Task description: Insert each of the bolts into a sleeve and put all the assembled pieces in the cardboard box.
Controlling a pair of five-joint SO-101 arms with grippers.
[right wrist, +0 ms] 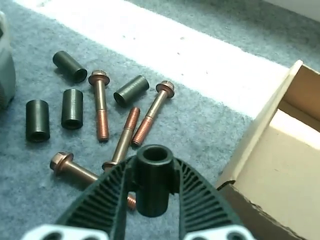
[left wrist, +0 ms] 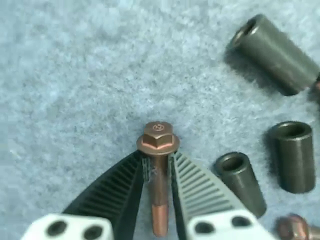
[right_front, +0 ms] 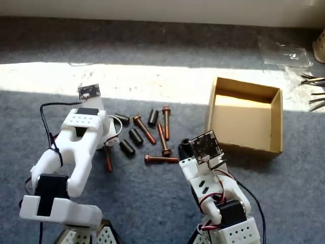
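Left fingers (left wrist: 117, 192) clamped on a bolt (left wrist: 158, 150), right fingers (right wrist: 102, 200) on a sleeve (right wrist: 154, 172), unjoined; four bolts (right wrist: 100, 107) and four sleeves (right wrist: 72, 107) loose beyond the right tips, cardboard box (right_front: 245, 144) beside them holding no assembly.

I count five coppery bolts (right_front: 143, 129) and five dark sleeves (right_front: 135, 136), so one sleeve for every bolt; there is a single cardboard box (right_front: 249, 143) and two white arms (right_front: 76, 147) side by side
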